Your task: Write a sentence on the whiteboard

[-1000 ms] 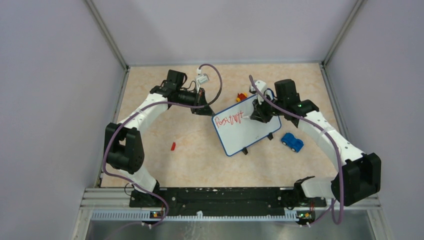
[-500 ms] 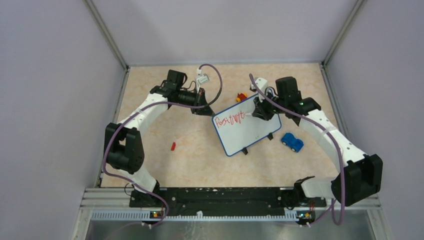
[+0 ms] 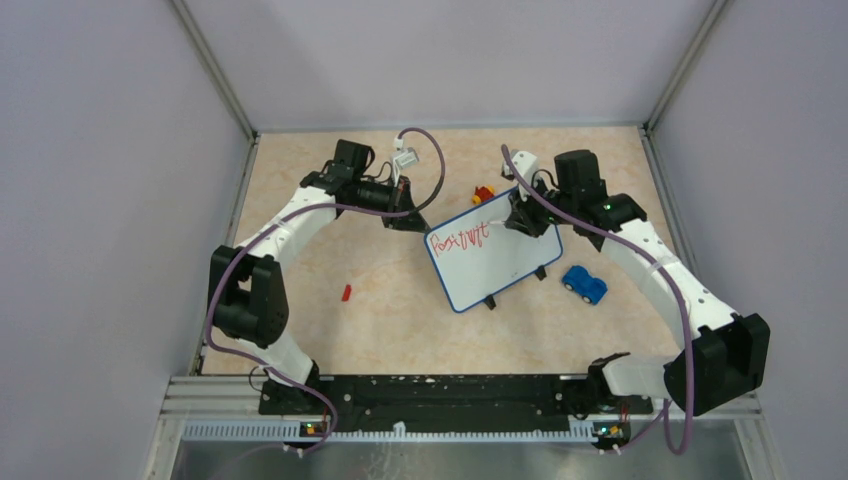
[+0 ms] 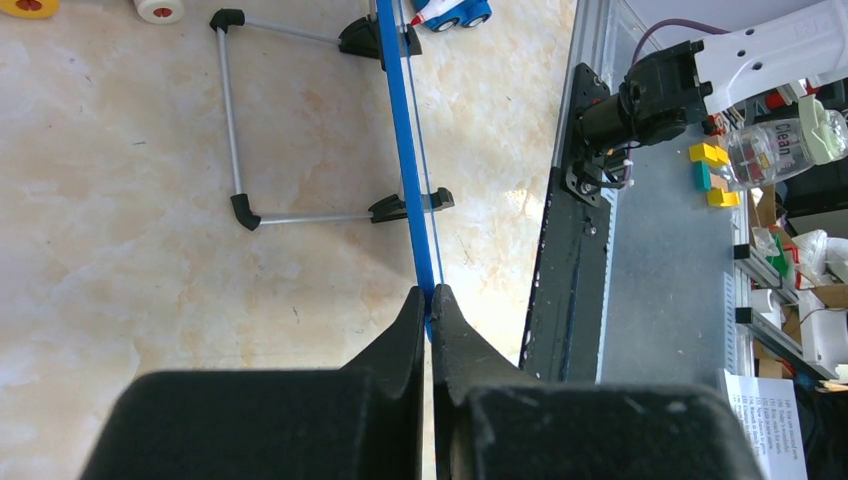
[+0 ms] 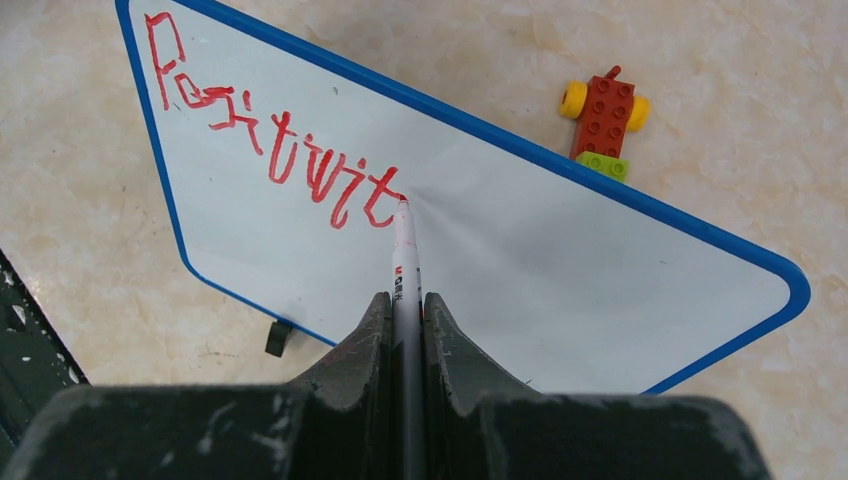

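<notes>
The whiteboard stands tilted on its little wire stand with black feet, about the middle of the tan table and between the two arms. The left gripper has its jaws pinched tight on the board's blue rim at the left corner, steadying it from the side. The right gripper is clamped round a white marker that pokes out ahead of the fingers, its red tip resting on the white face just at the end of the last letter. The sentence so far reads something like "Positivit" in thin, uneven red strokes along the top edge, so I'd say the writing is only partly done, with the first word lacking its last letter and most of the board bare. The next move, to my eye, calls for a small stroke to the right of that "t" with light, even pressure, while the left arm holds firm so the board doesn't swivel or tip back. A blue toy car sits just beside the board's right side, a brick-built toy lies beyond its top edge, and a small red piece, maybe the cap, lies well apart to the left
</notes>
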### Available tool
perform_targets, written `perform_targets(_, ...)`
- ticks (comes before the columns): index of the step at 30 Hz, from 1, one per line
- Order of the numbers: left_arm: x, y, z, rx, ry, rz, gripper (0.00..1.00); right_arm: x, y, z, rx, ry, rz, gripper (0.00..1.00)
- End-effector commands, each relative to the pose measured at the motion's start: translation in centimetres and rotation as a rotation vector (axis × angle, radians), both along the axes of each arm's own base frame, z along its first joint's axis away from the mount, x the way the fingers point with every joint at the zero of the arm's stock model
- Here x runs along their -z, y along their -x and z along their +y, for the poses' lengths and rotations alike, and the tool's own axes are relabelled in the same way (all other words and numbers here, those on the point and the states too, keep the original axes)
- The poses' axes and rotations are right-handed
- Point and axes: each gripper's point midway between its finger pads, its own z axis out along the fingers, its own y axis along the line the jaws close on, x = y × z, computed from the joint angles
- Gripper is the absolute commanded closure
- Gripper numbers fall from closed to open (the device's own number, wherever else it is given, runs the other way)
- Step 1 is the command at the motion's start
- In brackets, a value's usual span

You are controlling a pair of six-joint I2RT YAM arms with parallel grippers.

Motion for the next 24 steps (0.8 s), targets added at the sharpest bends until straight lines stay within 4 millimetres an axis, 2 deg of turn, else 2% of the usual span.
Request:
perform_targets(1, -1.3, 0.6, -0.6, 0.036, 0.021, -0.031, 1.00, -1.6, -1.1, -0.1, 0.008, -0.013, -0.067, 1.00)
perform_targets(13, -1.1, 0.6, -0.7, 0.038, 0.019, -0.028, 1.00, -0.1, -1.8, -0.3, 0.020, 0.015, -0.045, 1.00)
perform_targets(24, -1.1, 0.6, -0.7, 0.036, 0.018, -0.027, 1.00, -1.2, -2.4, -0.7, 0.039, 0.007, -0.067, 1.00)
